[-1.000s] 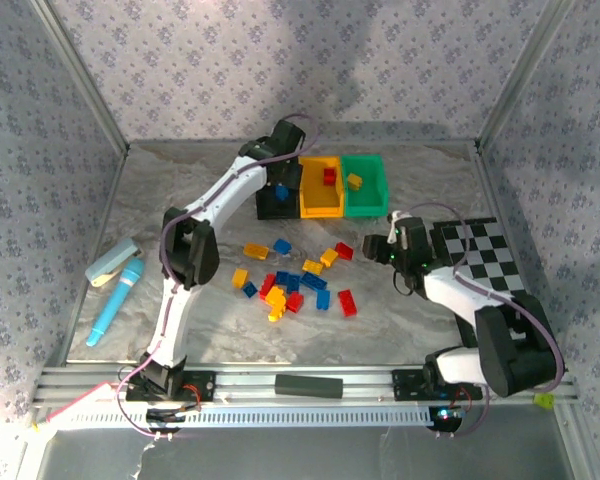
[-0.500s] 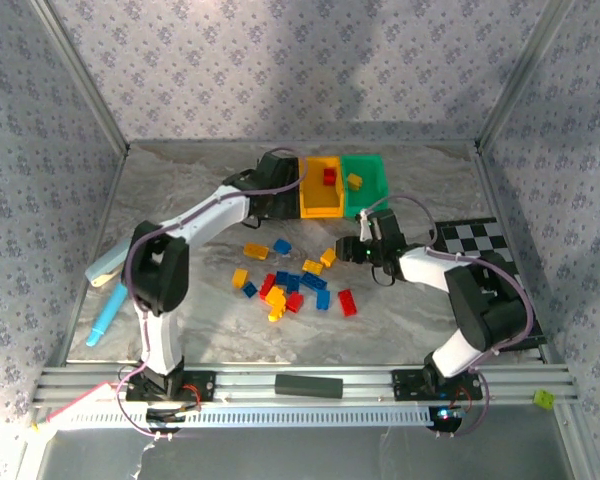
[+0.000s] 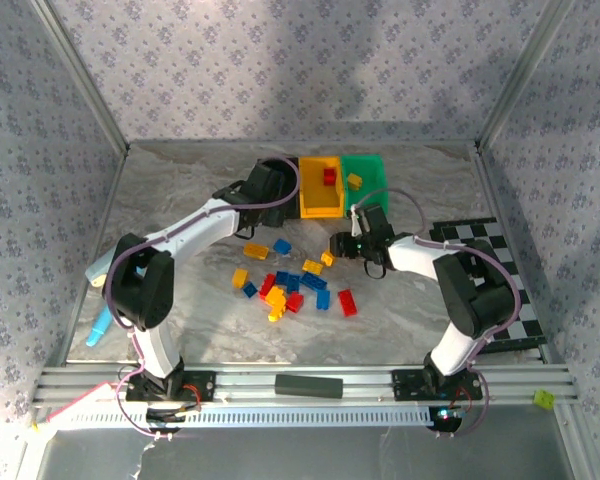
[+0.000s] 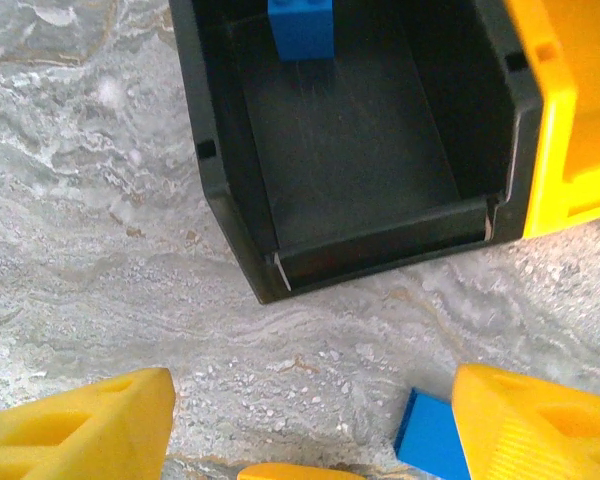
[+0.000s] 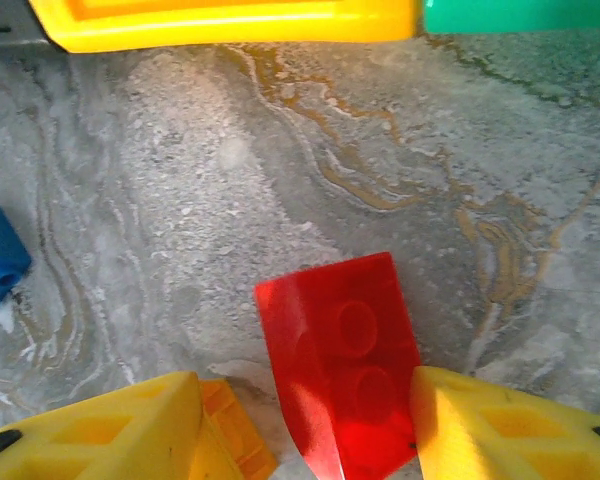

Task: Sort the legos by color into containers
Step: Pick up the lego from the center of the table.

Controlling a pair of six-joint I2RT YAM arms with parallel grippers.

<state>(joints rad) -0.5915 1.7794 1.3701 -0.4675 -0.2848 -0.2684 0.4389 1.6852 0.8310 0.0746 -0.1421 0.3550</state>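
Observation:
My right gripper stands open astride a red lego on the table. Its right finger is against the brick, and a yellow-orange lego lies by the left finger. My left gripper hangs open and empty in front of the black bin, which holds a blue lego. A blue lego lies beside its right finger. The yellow bin holds a red lego and the green bin a yellow one. Several legos are scattered mid-table.
A checkered board lies at the right and a flat black bar on the front rail. A blue pen-shaped object and a pale blue-and-white item sit at the left. Patterned walls enclose the table.
My left gripper pulled back from above the black bin and is now in front of it. My right gripper slid left, and is now astride the red lego.

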